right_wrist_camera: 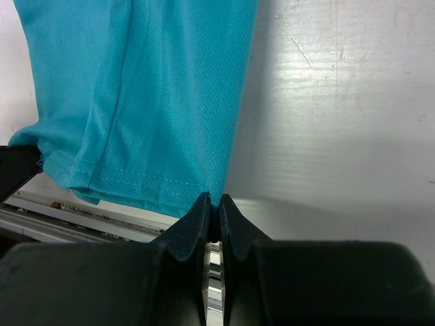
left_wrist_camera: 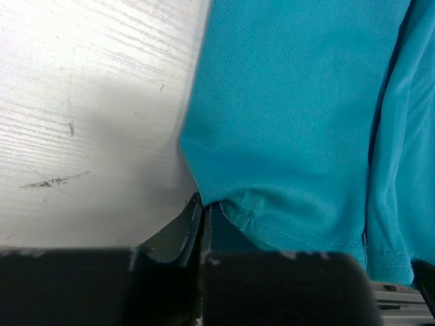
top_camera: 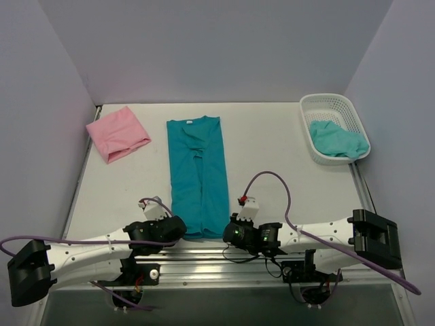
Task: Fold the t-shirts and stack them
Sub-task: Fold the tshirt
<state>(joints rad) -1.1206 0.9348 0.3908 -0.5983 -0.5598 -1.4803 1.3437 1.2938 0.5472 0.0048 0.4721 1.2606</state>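
Lying far left: the pink t-shirt (top_camera: pixel 117 132), folded into a rough square, on the far left part of the table (top_camera: pixel 272 156), well apart from the arms.
Left gripper (top_camera: pixel 181 228): low at the table's near edge, jaws pressed together on the near left hem corner of the teal t-shirt; the wrist view shows the stitched hem running into the tips (left_wrist_camera: pixel 205 207).
Teal t-shirt (top_camera: pixel 197 170): in the middle of the table, a long narrow strip with both sides folded in, collar at the far end, hem at the near edge between the two grippers.
Right gripper (top_camera: pixel 228 232): low on the near right hem corner, jaws pinched tight on the cloth edge (right_wrist_camera: pixel 212 202).
Basket (top_camera: pixel 326 97): white lattice, far right corner.
Aqua t-shirt (top_camera: pixel 336 141): crumpled inside the basket, spilling over its near rim.
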